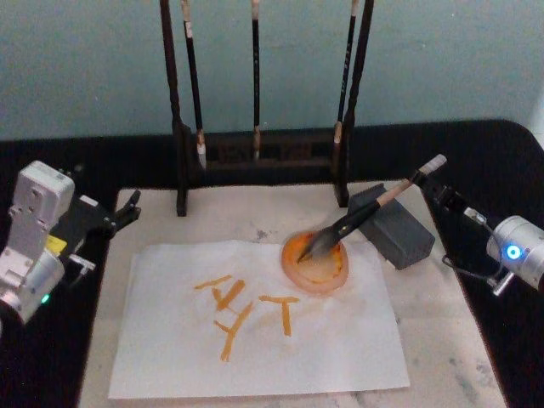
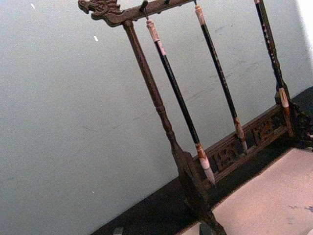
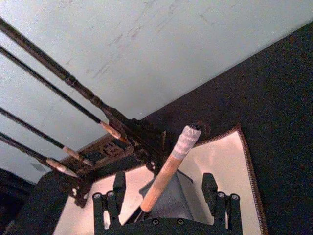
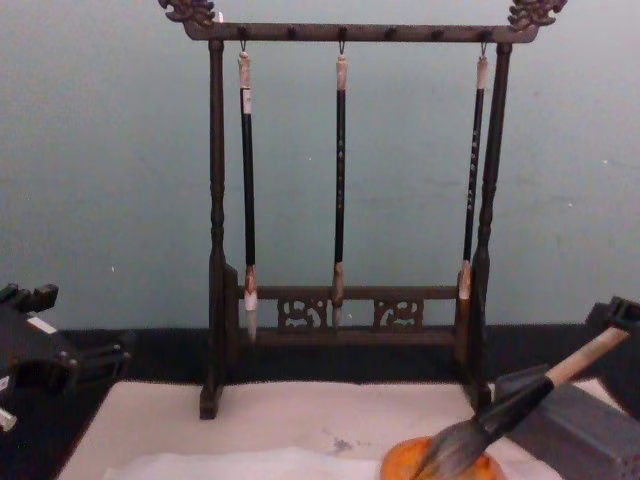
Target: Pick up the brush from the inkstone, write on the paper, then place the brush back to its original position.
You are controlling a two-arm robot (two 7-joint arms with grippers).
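Note:
The brush (image 1: 357, 219) lies slanted, its dark tuft in an orange dish (image 1: 327, 274) and its tan handle resting across the grey inkstone block (image 1: 398, 238). My right gripper (image 1: 427, 181) is at the handle's whitish end. In the right wrist view the right gripper (image 3: 164, 180) is open, one finger on each side of the handle (image 3: 161, 177) with a gap on both sides. The white paper (image 1: 255, 348) carries orange strokes and lies in front of the dish. My left gripper (image 1: 127, 208) is parked open at the mat's left edge.
A dark wooden rack (image 1: 255, 157) with three thin hanging brushes stands at the back of the cream felt mat (image 1: 442, 340). The mat lies on a black tabletop (image 1: 501, 161). A pale wall rises behind the rack.

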